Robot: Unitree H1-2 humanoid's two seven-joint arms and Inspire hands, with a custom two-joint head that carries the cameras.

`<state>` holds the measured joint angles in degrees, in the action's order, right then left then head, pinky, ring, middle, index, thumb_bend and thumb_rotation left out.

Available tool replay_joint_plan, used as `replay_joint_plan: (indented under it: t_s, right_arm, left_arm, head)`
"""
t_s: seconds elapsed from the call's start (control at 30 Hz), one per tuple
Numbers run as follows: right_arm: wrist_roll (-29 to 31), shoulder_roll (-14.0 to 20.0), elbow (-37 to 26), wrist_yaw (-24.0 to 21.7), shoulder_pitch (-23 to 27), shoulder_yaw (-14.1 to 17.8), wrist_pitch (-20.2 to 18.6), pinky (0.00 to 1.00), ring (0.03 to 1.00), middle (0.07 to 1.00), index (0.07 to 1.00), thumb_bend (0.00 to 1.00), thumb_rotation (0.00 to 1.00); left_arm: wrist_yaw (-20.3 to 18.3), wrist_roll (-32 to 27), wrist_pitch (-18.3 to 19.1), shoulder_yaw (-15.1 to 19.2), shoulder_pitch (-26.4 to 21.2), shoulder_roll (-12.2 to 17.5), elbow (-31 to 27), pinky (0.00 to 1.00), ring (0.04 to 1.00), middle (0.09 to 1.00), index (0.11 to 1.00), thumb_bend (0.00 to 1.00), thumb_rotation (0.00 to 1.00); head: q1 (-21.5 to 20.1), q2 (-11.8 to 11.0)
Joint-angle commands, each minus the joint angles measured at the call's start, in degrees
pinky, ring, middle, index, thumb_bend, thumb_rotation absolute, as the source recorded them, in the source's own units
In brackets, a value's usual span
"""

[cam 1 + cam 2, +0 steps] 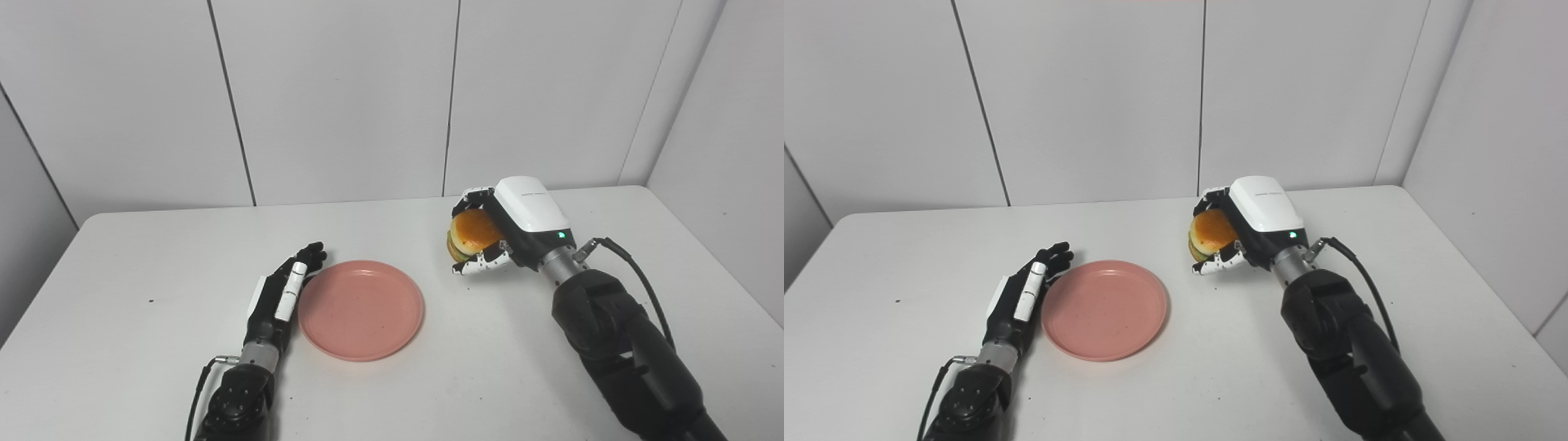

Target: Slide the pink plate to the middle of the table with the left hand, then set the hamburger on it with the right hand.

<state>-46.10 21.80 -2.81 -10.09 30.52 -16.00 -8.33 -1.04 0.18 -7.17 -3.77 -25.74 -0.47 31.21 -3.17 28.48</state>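
Observation:
The pink plate (360, 309) lies flat on the white table (122, 257), near its middle and a little toward the front. My left hand (285, 288) is open, fingers straight, its edge against the plate's left rim. My right hand (499, 229) is shut on the hamburger (473, 234), a tan bun with green and dark layers below. It holds the hamburger above the table, to the right of and behind the plate, clear of the rim. The same scene shows in the right eye view, with the plate (1104, 309) and the hamburger (1211, 233).
White wall panels (343, 98) stand behind the table, and a side wall (729, 153) runs close along its right edge. A black cable (637, 275) loops beside my right forearm. A small dark speck (150, 301) lies on the table at the left.

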Motion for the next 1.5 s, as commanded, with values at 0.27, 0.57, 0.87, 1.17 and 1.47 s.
replay_joint_plan:
  t_s: [0.27,0.57,0.87,1.17,1.47]
  right_arm:
    - [0.42,-4.19,5.64,4.52,3.78,-2.41,4.85,0.37,0.449,0.46,0.513,0.52,0.0]
    - [0.4,-6.26,10.32,5.74,4.34,-4.48,5.93,0.38,0.464,0.463,0.513,0.52,0.0]
    - [1.4,-7.45,15.17,3.3,5.73,-6.74,5.6,0.37,0.459,0.453,0.514,0.52,0.01]
    - [1.59,-9.4,19.07,2.83,8.39,-8.42,5.47,0.36,0.45,0.456,0.509,0.52,0.01]
    - [1.0,-9.47,18.68,1.42,10.02,-9.76,5.3,0.42,0.513,0.495,0.488,0.52,0.01]
  left_arm:
    - [-0.77,0.41,2.54,-1.88,0.7,-3.63,3.98,0.81,0.847,0.819,0.758,0.72,0.95]
    - [-0.31,0.93,0.98,-2.0,-0.39,-3.79,6.1,0.79,0.859,0.831,0.764,0.76,0.96]
    - [0.07,1.65,0.62,-2.02,-1.14,-4.24,7.47,0.79,0.863,0.836,0.774,0.75,0.96]
    - [0.43,1.88,-0.73,-1.98,-2.3,-4.67,9.9,0.8,0.853,0.834,0.774,0.74,0.96]
    - [2.16,3.65,-2.45,-2.46,-3.03,-5.08,11.56,0.79,0.836,0.82,0.766,0.71,0.98]
  head:
    - [3.96,-0.56]
    - [5.44,-1.14]
    - [6.48,-1.34]
    - [6.94,-1.85]
    - [7.23,-2.31]
